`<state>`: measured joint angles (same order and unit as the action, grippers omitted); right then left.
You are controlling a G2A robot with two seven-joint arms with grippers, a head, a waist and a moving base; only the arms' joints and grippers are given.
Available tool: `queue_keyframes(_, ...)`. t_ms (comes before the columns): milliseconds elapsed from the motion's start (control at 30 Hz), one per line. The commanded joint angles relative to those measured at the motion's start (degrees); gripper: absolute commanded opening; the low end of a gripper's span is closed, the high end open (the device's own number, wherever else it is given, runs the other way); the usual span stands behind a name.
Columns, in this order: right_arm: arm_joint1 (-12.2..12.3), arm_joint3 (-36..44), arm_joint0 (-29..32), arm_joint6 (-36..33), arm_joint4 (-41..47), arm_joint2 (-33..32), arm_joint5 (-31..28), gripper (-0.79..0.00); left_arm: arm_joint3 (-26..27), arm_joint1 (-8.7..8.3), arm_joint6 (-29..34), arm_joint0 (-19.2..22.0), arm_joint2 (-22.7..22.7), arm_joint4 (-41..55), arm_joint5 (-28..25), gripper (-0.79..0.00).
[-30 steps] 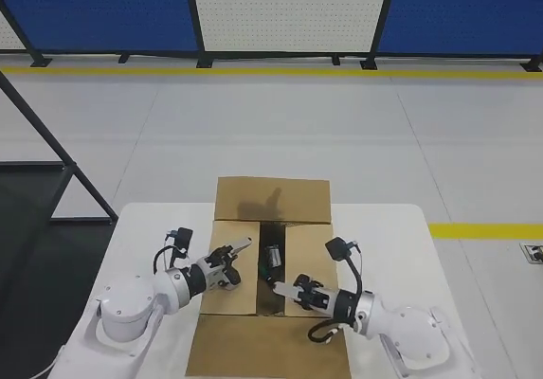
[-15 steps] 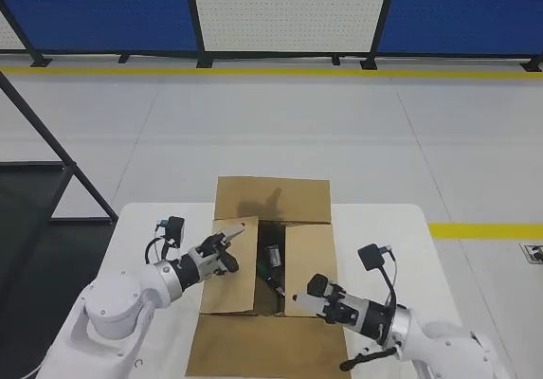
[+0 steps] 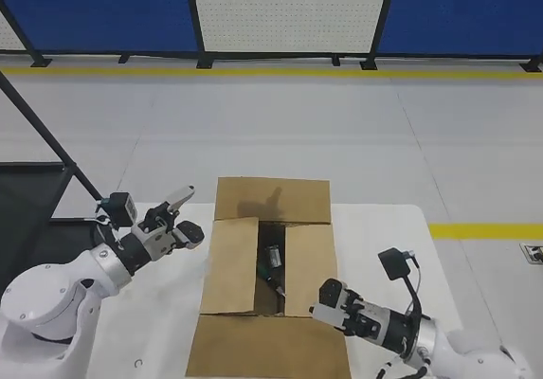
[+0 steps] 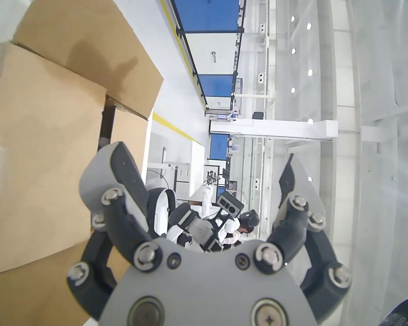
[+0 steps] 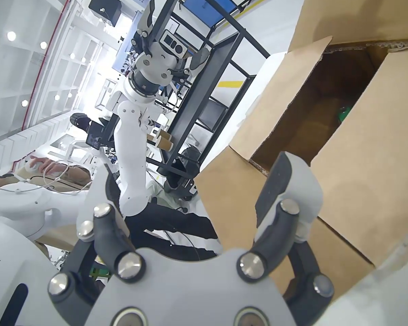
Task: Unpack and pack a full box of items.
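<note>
Left tool (image 3: 182, 214): jaws wide apart, holding nothing, centre-left of the top view, just beside the brown cardboard box (image 3: 233, 270); right tool (image 3: 328, 301): spread open, empty, lower centre, at the box's lower-right edge; box mid-frame on white worktop (image 3: 385, 237), inner flaps ajar, dark items (image 3: 272, 258) inside.

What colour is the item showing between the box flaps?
The item looks green, best seen in the right wrist view; the box hides most of it.
</note>
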<state>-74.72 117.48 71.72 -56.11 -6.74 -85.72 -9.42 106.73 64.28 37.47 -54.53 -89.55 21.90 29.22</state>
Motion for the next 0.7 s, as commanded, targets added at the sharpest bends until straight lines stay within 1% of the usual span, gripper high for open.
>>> queue_keyframes(0,0.00,0.00,0.00,0.00,0.00,0.00,0.00,0.000,0.01,0.00,0.00,0.00,-0.04,0.00,0.00,0.000)
queue_keyframes(33,0.00,0.00,0.00,0.00,0.00,0.00,0.00,0.000,0.10,0.00,-0.32,-0.10,-0.06,-0.15,-0.32,0.000)
queue_keyframes(100,0.05,0.85,0.03,1.28,0.28,0.52,-0.36,0.000,-0.33,0.01,-4.08,-0.74,0.16,-2.66,-2.78,0.000)
queue_keyframes(133,0.11,1.24,-0.20,1.18,0.75,0.82,-0.49,0.000,-1.62,0.09,-5.57,-0.48,0.69,-2.80,-2.54,0.000)
queue_keyframes(167,0.19,1.49,-0.44,0.91,1.27,0.97,-0.53,0.000,-3.31,0.14,-5.80,0.69,1.25,-2.58,-2.62,0.000)
queue_keyframes(200,0.29,1.76,-0.60,0.55,1.50,1.02,-0.51,0.000,-6.20,0.16,-6.12,2.27,1.70,-3.18,-3.81,0.000)
queue_keyframes(267,0.49,2.18,-0.51,0.17,1.96,0.86,-0.41,0.000,-14.39,0.32,-3.35,6.23,3.32,-1.87,-7.94,0.000)
queue_keyframes(333,0.72,2.32,0.06,0.32,2.15,0.26,-0.43,0.000,-23.31,0.45,-3.58,10.97,5.57,-5.13,-12.35,0.000)
queue_keyframes(400,0.95,2.51,1.34,0.71,2.54,-0.79,-0.62,0.000,-32.03,0.95,-1.36,15.99,8.06,-3.78,-15.18,0.000)
queue_keyframes(433,1.08,2.77,2.23,1.00,2.64,-1.47,-0.74,0.000,-35.94,1.12,-1.60,18.50,9.52,-5.70,-16.71,0.000)
queue_keyframes(567,1.59,4.49,6.90,2.29,3.93,-5.06,-1.74,0.000,-50.22,2.35,0.55,27.46,15.23,-8.19,-20.80,0.000)
queue_keyframes(600,1.72,5.04,8.23,2.43,4.45,-6.01,-2.09,0.000,-53.52,2.74,1.58,29.54,16.47,-8.08,-21.41,0.000)
queue_keyframes(667,1.98,6.12,10.75,2.59,5.28,-8.07,-2.62,0.000,-59.11,3.54,1.54,33.16,19.36,-10.32,-23.16,0.000)
